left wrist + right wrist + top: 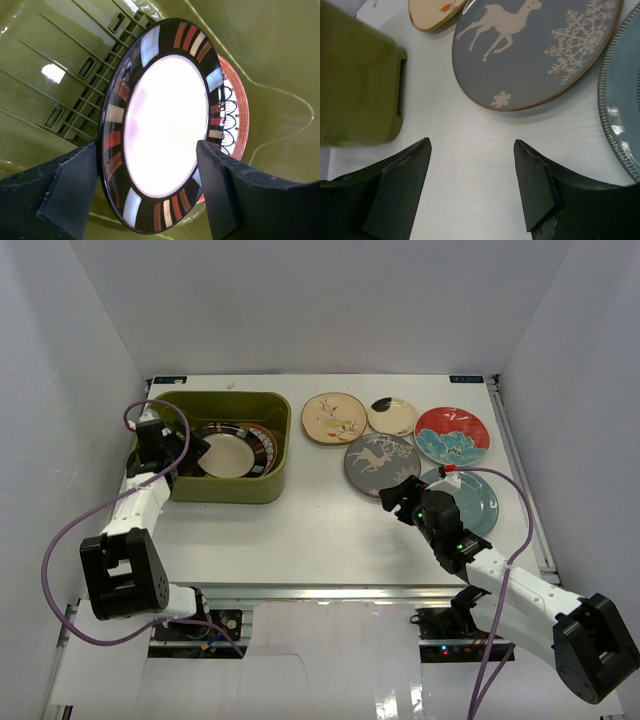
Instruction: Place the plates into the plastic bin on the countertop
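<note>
The olive-green plastic bin [258,486] stands at the left of the white countertop [320,535]. In it lies the dark-rimmed plate [228,453], on top of the white-brown floral plate [270,443]. My left gripper [186,456] is open just over the dark-rimmed plate [165,125], a finger at each side and the floral rim [236,115] behind. My right gripper [400,498] is open and empty over bare table [472,190], just short of the grey deer plate [535,55]. The cream bird [333,418], small cream [391,416], red-teal [452,434] and pale blue [470,502] plates lie on the right.
White walls close in the table on three sides. The bin's slotted ribbed floor [55,65] shows to the left of the plates. In the right wrist view the bin's corner [355,85] is at the left and the blue plate's rim [625,100] at the right.
</note>
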`<action>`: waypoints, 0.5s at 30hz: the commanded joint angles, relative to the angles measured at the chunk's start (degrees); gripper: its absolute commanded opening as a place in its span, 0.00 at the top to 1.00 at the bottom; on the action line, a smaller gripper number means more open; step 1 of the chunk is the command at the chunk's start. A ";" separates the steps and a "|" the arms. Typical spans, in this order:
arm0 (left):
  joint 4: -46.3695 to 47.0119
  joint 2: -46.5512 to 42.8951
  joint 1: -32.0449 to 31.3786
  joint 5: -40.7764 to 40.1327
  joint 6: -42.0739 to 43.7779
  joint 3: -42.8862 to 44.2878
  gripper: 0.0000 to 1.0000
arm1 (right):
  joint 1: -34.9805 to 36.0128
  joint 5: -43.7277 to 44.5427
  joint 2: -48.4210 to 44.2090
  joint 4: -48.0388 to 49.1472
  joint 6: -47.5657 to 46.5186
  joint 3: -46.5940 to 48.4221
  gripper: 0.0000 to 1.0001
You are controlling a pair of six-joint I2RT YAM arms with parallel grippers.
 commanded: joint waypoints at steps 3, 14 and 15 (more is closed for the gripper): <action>0.34 -4.61 0.17 1.71 0.99 1.58 0.09 | -0.71 10.07 7.05 7.97 13.65 -0.40 0.29; 5.97 -15.96 -0.44 8.03 0.37 4.66 0.02 | -0.79 15.43 19.18 14.91 27.82 -1.19 0.31; 6.14 -16.31 -0.53 8.65 0.37 5.01 0.02 | -0.71 15.52 20.15 15.44 28.18 -0.84 0.31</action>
